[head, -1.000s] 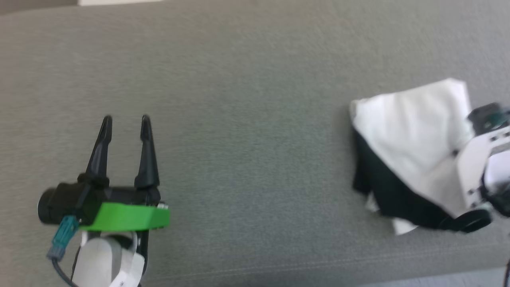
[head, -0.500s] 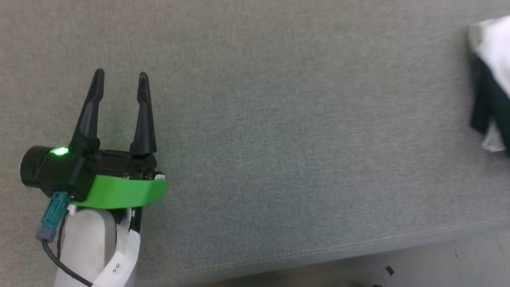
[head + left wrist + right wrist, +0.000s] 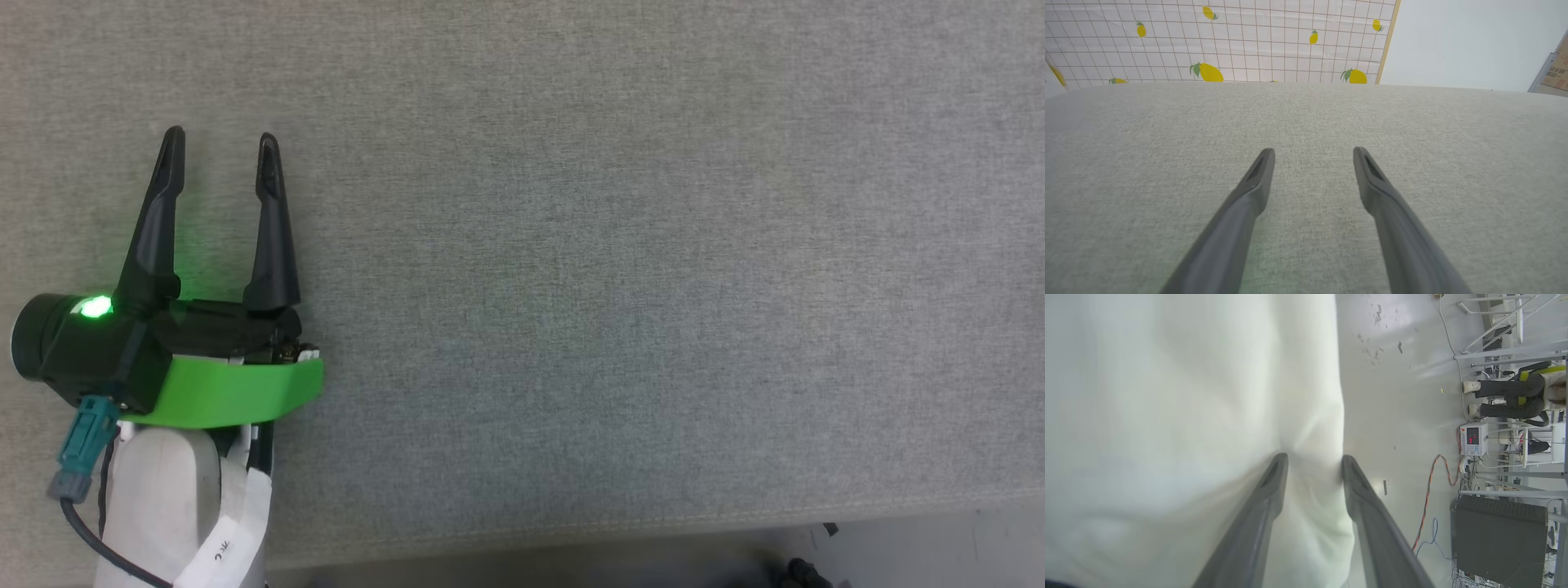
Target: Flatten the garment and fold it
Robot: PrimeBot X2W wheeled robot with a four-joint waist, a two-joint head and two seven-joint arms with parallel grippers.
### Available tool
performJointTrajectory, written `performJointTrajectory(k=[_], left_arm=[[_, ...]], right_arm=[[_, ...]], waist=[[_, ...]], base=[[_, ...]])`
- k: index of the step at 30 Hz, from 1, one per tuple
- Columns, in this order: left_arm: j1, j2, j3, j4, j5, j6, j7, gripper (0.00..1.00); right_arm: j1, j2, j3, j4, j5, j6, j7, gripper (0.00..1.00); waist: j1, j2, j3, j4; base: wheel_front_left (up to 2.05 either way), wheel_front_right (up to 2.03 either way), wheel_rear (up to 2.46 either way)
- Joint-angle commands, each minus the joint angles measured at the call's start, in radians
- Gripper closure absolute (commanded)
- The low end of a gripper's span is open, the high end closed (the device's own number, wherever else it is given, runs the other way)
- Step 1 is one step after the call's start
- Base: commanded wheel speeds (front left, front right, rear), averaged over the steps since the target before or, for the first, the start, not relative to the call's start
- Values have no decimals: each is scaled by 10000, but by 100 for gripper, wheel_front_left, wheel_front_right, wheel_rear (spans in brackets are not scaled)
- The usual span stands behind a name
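In the right wrist view the garment's white body (image 3: 1188, 396) hangs in front of the camera, soft and slightly blurred. My right gripper (image 3: 1314, 459) is opening at the garment, with a puckered fold between its two fingertips near the cloth's right edge. The black sleeves and the print are out of view. My left gripper (image 3: 219, 147) hovers open at the left of the grey fabric surface (image 3: 612, 245), with nothing between its fingers (image 3: 1261, 175).
The grey surface's front edge (image 3: 653, 523) runs along the bottom, with pale floor (image 3: 939, 547) beyond it. A lemon-print checked cloth (image 3: 1229, 36) lies behind the surface. Past the garment are floor (image 3: 1392, 396), cables (image 3: 1437, 469), a dark box (image 3: 1498, 535) and a person (image 3: 1515, 396).
The garment and my right gripper have slid out past the right edge of the head view. My left gripper stays open.
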Motion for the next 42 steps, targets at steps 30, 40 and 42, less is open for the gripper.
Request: performJointTrajectory(k=[30, 40, 42], left_arm=[[1217, -467, 1143, 2200, -1341, 1077, -12, 0], [1478, -305, 603, 2665, -669, 1301, 99, 0], [1515, -308, 467, 2733, -597, 1325, 135, 0]], right_arm=[[1836, 5779, 3051, -4265, 3062, -23, -7841, 0], [4656, 6525, 3017, -4047, 3223, -23, -8866, 0], [5068, 6529, 2956, -3953, 3215, -23, -8899, 0]], waist=[[-2, -1, -5797, 617], [-2, -1, -6521, 1010], [-2, -1, -6584, 1048]], base=[[0, 0, 0], [0, 0, 0], [0, 0, 0]])
